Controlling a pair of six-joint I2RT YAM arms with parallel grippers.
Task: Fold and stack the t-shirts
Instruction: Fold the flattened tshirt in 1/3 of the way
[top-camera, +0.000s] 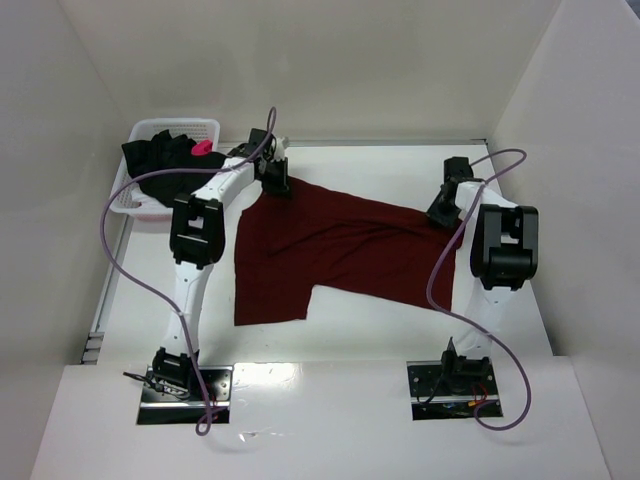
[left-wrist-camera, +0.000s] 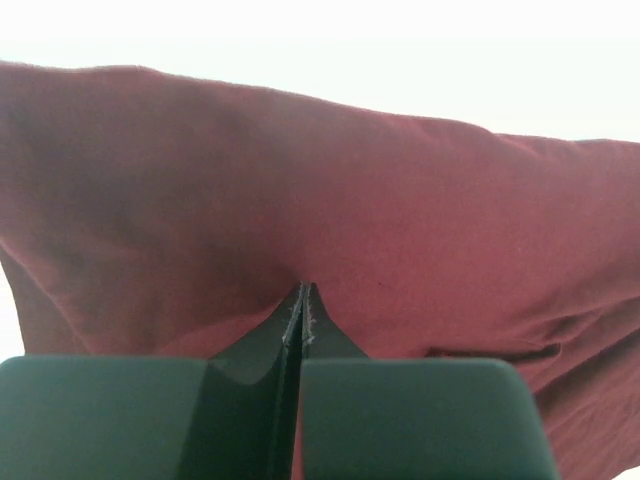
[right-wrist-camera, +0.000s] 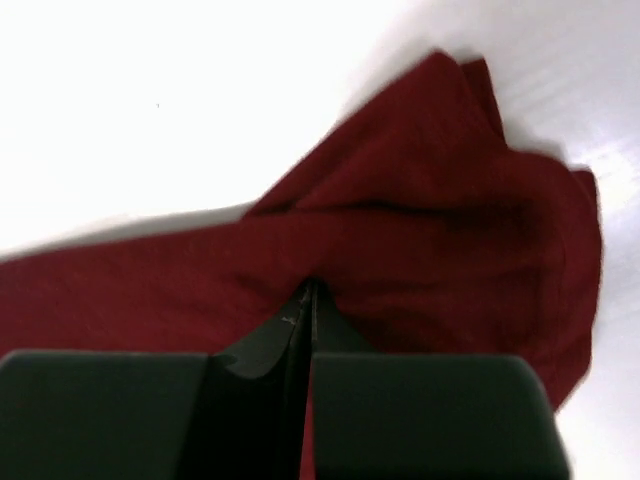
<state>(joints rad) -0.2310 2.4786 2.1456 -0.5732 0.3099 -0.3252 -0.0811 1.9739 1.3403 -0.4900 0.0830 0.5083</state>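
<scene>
**Both arms pinch the far edge of the maroon shirt**

The maroon t-shirt (top-camera: 340, 250) lies spread across the middle of the white desk (top-camera: 400, 335), between the two arms. Its far edge runs slantwise from the far left down toward the right, and a broad flap reaches toward the near left side.

The left arm (top-camera: 195, 230) stretches out to the shirt's far left corner. In the left wrist view the left jaws are pressed together with a fold of the red cloth (left-wrist-camera: 320, 200) caught at their tips, and the fabric puckers toward them.

The right arm (top-camera: 505, 245) reaches to the shirt's far right corner. The right jaws are likewise closed on the cloth (right-wrist-camera: 420, 230), which bunches into folds just beyond them.

Whether the held edge is raised off the desk I cannot tell.

The black t-shirt (top-camera: 160, 165) sits crumpled in the white mesh basket (top-camera: 175, 127) at the far left corner of the desk — part of it hangs over the near rim, and its pink mark (top-camera: 202, 147) shows on top. The basket stands just beside the left arm's wrist.
</scene>
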